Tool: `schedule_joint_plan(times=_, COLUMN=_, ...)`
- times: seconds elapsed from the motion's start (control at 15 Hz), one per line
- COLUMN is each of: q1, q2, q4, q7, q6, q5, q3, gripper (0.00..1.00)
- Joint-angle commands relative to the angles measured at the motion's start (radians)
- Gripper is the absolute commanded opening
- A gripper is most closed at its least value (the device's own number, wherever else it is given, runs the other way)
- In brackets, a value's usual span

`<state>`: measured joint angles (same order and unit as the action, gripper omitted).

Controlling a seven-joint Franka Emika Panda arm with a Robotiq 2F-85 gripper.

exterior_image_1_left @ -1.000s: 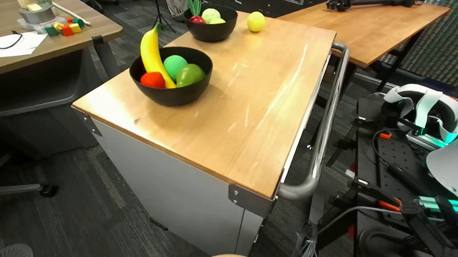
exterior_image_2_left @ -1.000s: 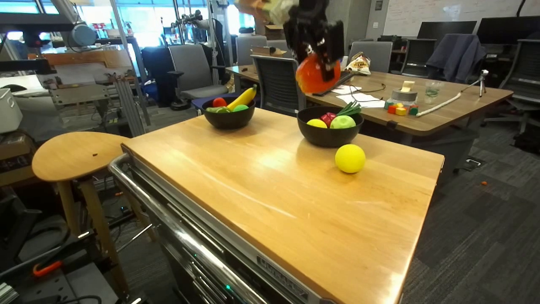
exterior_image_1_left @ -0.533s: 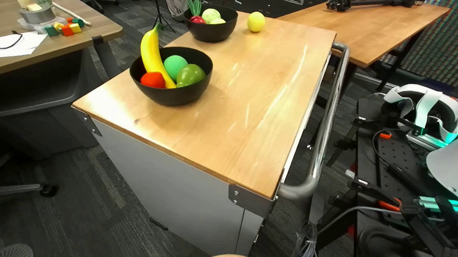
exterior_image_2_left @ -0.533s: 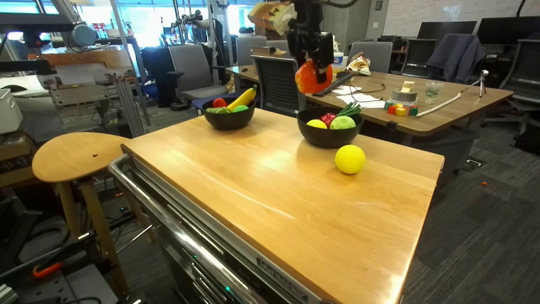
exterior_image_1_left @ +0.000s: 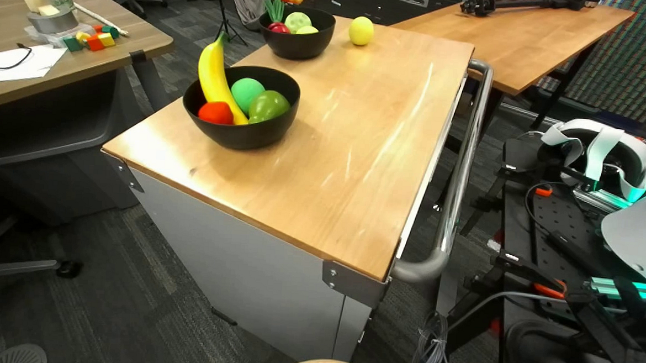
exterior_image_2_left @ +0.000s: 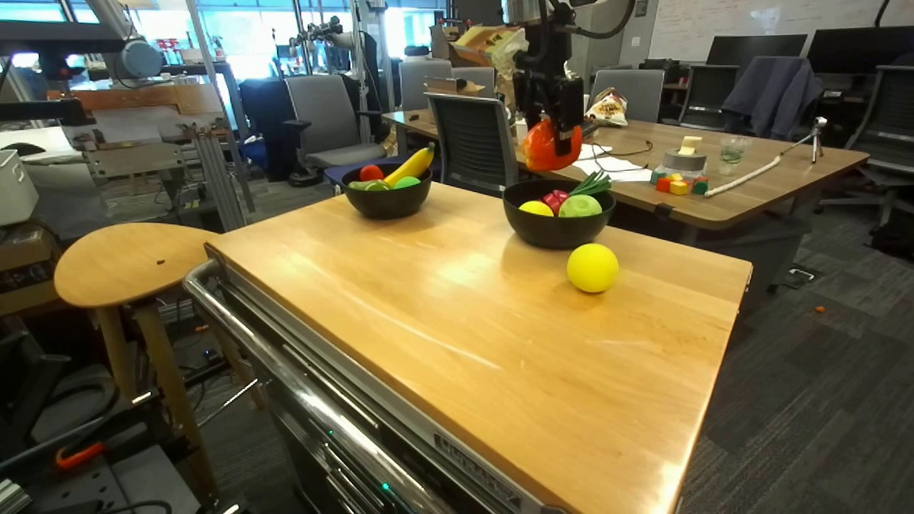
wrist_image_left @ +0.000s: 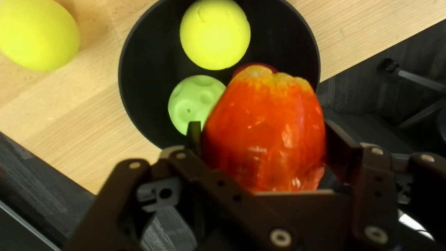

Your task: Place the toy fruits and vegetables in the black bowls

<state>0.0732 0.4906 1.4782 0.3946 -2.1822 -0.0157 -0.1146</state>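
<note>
Red-orange toy fruit/veg (exterior_image_2_left: 541, 150) clamped in gripper (wrist_image_left: 267, 139), jaws against both its sides. Hangs in air, higher than rim of black bowl (exterior_image_2_left: 559, 232); overlaps bowl's edge in wrist view. Bowl contents: yellow piece (wrist_image_left: 215, 35), pale-grn ball (wrist_image_left: 191, 101), red piece w/ leafy grn top (exterior_image_2_left: 554, 200). 2nd black bowl (exterior_image_1_left: 242, 137), well apart, holds banana (exterior_image_1_left: 212, 73) sticking up past rim, red ball (exterior_image_1_left: 216, 113), grn ball (exterior_image_1_left: 247, 92), olive-grn piece (exterior_image_1_left: 270, 107). Yellow ball (exterior_image_2_left: 593, 268) on tabletop (exterior_image_1_left: 358, 150), nr 1st bowl.

The claw (wrist_image_left: 263, 143) is showing chunky black fingers (wrist_image_left: 193, 137) and round, pale screws (wrist_image_left: 281, 238). A black cable (exterior_image_2_left: 604, 36) is making a big curve above.
</note>
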Motion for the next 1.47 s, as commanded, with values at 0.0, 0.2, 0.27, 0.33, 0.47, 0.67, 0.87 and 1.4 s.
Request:
schedule_joint_plan(times=0.0, q1=-0.020, q2=0.064, q4=-0.127, q7=0.043, q6=0.103, q5=-0.018, q3=-0.026, gripper=0.56)
schedule_joint_plan(times=0.2, q1=-0.021, q2=0.087, q4=-0.168, q7=0.052, q6=0.178, q5=-0.035, q3=-0.038, gripper=0.56)
schedule_joint_plan(times=0.27, q1=-0.021, q2=0.087, q4=-0.172, q7=0.047, q6=0.197, q5=-0.046, q3=-0.042, gripper=0.95)
schedule_joint_plan(times=0.33, q1=-0.019, q2=0.087, q4=-0.177, q7=0.043, q6=0.212, q5=-0.051, q3=-0.044, gripper=0.96)
schedule_joint_plan(times=0.47, q1=-0.009, q2=0.069, q4=-0.176, q7=0.026, q6=0.235, q5=-0.053, q3=-0.047, gripper=1.00)
schedule_joint_plan(times=0.67, q1=0.012, q2=0.027, q4=-0.155, q7=0.002, q6=0.246, q5=-0.035, q3=-0.051, gripper=1.00)
schedule_joint_plan(times=0.87, q1=0.046, q2=-0.019, q4=-0.113, q7=-0.031, q6=0.251, q5=-0.028, q3=-0.061, gripper=1.00)
schedule_joint_plan(times=1.4, q1=0.197, q2=-0.018, q4=-0.016, q7=-0.187, q6=0.151, q5=0.091, q3=-0.065, gripper=1.00)
